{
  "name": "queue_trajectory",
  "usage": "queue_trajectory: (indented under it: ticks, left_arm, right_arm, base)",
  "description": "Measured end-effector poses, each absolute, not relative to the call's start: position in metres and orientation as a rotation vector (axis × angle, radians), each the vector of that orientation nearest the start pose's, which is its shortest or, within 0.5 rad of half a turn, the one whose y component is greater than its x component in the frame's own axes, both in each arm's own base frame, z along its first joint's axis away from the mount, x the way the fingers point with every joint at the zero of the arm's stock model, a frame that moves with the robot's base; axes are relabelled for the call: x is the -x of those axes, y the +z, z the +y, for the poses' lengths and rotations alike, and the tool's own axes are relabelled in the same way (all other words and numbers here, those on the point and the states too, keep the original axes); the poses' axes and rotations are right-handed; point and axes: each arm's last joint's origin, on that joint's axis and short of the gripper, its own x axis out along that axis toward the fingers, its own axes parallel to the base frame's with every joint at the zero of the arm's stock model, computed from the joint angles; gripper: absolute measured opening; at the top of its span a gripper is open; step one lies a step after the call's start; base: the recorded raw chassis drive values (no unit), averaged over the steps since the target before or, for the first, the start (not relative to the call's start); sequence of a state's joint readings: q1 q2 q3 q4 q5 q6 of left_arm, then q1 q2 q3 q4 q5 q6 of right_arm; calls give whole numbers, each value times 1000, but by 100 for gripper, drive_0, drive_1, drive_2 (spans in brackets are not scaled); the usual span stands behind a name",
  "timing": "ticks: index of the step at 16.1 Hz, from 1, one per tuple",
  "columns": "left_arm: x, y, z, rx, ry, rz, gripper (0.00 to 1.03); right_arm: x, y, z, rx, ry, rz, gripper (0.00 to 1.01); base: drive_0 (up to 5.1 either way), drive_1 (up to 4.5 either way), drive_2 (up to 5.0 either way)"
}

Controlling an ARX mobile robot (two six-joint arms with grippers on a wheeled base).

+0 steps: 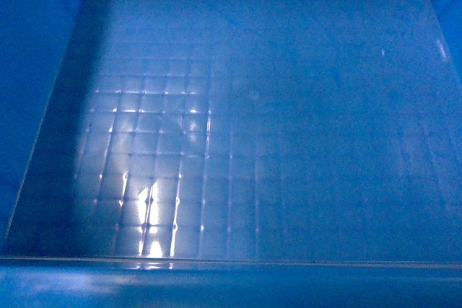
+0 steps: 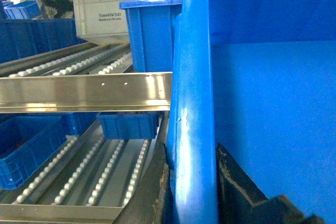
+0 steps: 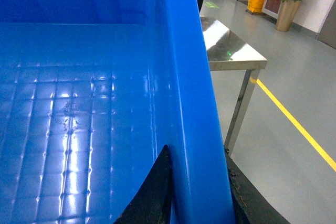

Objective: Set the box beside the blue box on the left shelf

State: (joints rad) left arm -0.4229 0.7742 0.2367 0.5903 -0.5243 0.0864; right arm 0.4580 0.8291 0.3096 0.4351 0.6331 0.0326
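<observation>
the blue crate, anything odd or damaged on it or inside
Nothing serious stands out. The box is empty, its gridded floor showing only glare. Small scuff marks sit on the floor in the right wrist view and on the rim in the left wrist view. Both end effectors clamp opposite rims.

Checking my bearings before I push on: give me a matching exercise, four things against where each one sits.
Things:
1. large bright-blue plastic crate
2. grey plastic tote
3. small blue plastic bin
4. shiny steel table

Places:
A. lower roller level
B. clamped at its rim
C. far on the upper rollers
D. right of the crate, on the floor

Pairs: 1-B, 2-C, 3-A, 4-D
</observation>
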Motion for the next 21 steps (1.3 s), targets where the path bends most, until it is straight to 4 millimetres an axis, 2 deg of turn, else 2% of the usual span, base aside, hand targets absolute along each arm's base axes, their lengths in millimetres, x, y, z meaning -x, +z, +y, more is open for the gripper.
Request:
queue_trajectory:
  ticks: [21]
  left_arm:
    - [-157, 219, -55, -64, 104, -40, 16]
  right_arm:
    - [-164, 220, 62, 12, -176, 72, 16]
  base:
    - [-494, 238, 238]
